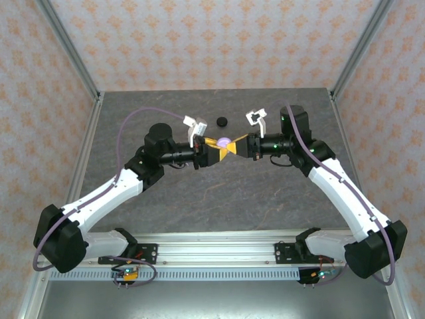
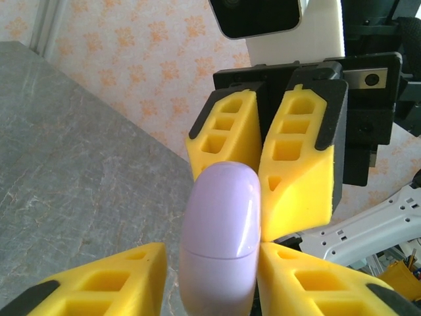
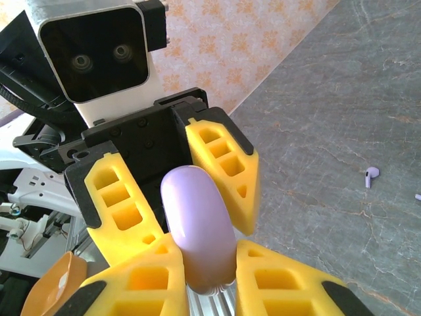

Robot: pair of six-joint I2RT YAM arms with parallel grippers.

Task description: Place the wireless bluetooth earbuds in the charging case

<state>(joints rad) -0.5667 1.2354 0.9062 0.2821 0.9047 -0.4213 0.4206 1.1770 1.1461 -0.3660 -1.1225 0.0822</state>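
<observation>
Both arms are seen reaching inward over the grey table (image 1: 199,199), the grippers meeting nose to nose above its middle. A lilac charging case (image 1: 224,141), smooth and oblong, is held off the surface between them; its lid is shut, and a thin seam line is noted across the body in the left wrist view. The right gripper (image 1: 236,146) is clenched on the case, and in the right wrist view its yellow fingers (image 3: 141,280) are pressed to either side of the lower end. The left gripper (image 1: 213,149) is set around the opposite end. In the left wrist view one of its fingers (image 2: 296,276) is seen touching the case, while a narrow gap is left between the other finger and the shell. Whether the left grip is fully made cannot be told. A black round case (image 1: 222,121) is observed lying on the table just beyond the two grippers, apart from them. One lilac earbud (image 3: 371,176), stemmed and very small, is recorded lying loose on the table in the right wrist view, well apart from the held case. No earbud is seen seated in either case. The black earbuds could not be made out at this size.
</observation>
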